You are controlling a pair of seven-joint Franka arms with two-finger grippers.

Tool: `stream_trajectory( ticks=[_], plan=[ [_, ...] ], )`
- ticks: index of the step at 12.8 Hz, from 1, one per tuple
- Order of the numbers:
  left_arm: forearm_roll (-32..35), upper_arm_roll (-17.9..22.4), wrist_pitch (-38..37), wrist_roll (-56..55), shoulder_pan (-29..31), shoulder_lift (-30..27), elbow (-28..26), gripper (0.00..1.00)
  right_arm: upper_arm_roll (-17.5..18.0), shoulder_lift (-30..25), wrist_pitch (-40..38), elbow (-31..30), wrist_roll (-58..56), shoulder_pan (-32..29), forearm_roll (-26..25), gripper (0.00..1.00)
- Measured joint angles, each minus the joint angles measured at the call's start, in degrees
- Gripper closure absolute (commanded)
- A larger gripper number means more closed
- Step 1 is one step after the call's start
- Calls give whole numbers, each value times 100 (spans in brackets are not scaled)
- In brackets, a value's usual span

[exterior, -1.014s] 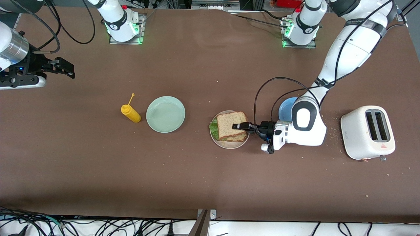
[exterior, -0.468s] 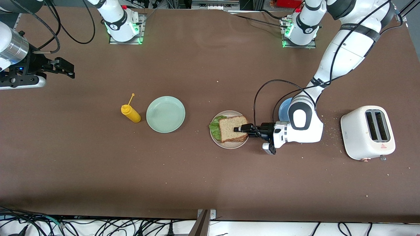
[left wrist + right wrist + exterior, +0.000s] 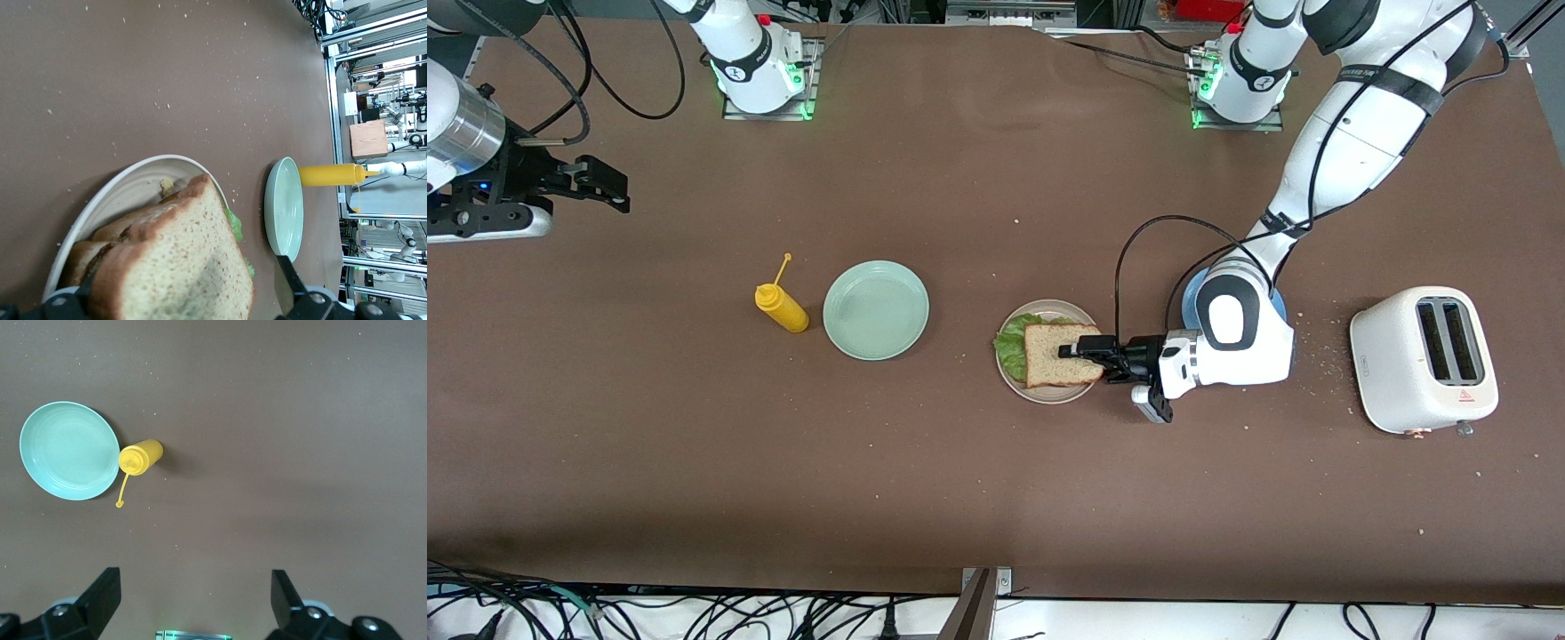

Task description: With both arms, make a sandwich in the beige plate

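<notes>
I note the brown speckled bread sandwich [image 3: 1060, 354] lying on the round beige plate [image 3: 1040, 394], left gripper [image 3: 1083, 348] spread open over it; I'd withdraw level, right gripper [image 3: 600, 185] parked open, well apart.

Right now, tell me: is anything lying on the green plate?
No, the green plate is bare, standing beside the yellow bottle.

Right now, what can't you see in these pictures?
- Blue plate: mostly hidden under the left arm, front view.
- Bottom bread slice and lettuce: mostly covered by the top slice.
- Left gripper: fingers cut off by the left wrist view's edge.
- Toaster slots: too dark inside.
</notes>
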Motion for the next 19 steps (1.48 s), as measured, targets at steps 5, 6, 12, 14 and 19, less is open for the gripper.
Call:
stream_trajectory(
  ticks=[5,6,12,14,19],
  plan=[
    [821,73,14,-47,36,-193,71,0,0,0,0,0,0,0,0,0],
    [1071,73,14,-186,34,-252,72,0,0,0,0,0,0,0,0,0],
    [2682,65,15,-1422,-2,-465,141,0,0,0,1,0,0,0,0,0],
    [2915,65,15,-1760,-1,-534,192,0,0,0,3,0,0,0,0,0],
    [4640,46,-981,-3315,-5,-1176,642,0,0,1,8,0,0,0,0,0]
  ],
)
